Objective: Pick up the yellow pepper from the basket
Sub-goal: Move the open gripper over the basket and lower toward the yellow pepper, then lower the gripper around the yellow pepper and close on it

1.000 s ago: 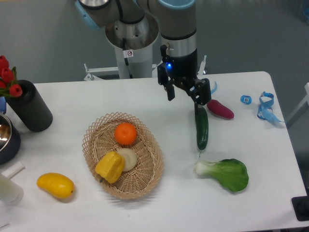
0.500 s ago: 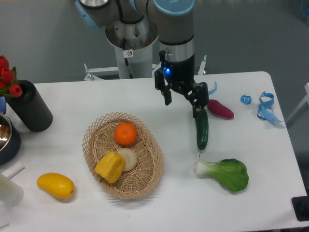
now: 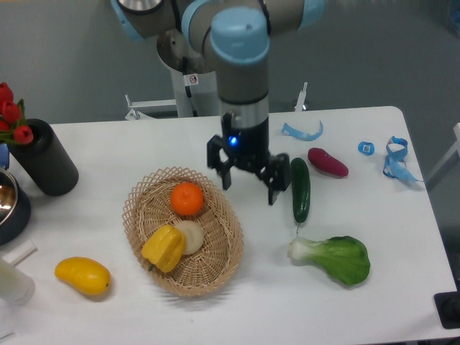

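Hovering with my two-finger gripper [image 3: 249,183] spread apart and holding nothing, I sit over the white table [image 3: 93,215] just off the far-right rim of the oval, light-tan woven wicker basket [image 3: 228,248]. What I want, the glossy, blocky yellow bell pepper [image 3: 164,248], lies down and to the left of my fingers, in the near-left part of the basket, so my coming move, as I judge it, runs diagonally toward the near-left corner of the scene and then down. Its long axis looks tilted, running from near-left to far-right, which suggests I should close across its narrower width. It rests touching a pale, rounded cream-coloured vegetable [image 3: 191,236] on its right, and a round orange fruit [image 3: 187,198] sits farther back in the basket, roughly between me and the pepper; I would guess I must pass above that one. The pepper shows lobed, shiny faces in a warm yellow; I cannot make out its stem from here.
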Robot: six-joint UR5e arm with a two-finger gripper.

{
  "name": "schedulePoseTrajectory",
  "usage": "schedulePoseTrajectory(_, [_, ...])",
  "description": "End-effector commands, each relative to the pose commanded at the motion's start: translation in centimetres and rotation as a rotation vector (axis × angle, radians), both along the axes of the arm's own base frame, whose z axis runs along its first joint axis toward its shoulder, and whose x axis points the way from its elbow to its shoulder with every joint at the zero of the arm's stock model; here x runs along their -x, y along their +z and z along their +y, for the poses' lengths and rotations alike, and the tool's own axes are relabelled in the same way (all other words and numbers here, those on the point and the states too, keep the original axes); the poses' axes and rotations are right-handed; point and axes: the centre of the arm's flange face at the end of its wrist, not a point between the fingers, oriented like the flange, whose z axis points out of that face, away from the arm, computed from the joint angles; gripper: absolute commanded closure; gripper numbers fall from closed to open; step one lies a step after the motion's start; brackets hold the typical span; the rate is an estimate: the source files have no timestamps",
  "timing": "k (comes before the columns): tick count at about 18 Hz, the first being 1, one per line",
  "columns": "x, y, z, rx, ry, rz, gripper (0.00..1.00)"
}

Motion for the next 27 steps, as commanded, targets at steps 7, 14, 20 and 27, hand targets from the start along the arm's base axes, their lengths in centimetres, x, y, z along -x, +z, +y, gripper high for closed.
schedulePoseTrajectory(7, [-1.9,-3.7,4.5,0.013,-0.003,-0.046,0.00])
schedulePoseTrajectory(14, [-5.4,-6.6,4.2,0.064,-0.006,-0.088,0.00])
schedulePoseTrajectory(20, [-8.2,-8.6,4.7,0.190,-0.202,0.019,0.00])
schedulePoseTrajectory(27, [-9.7,-9.2,5.3,0.202,-0.260,0.047,0.00])
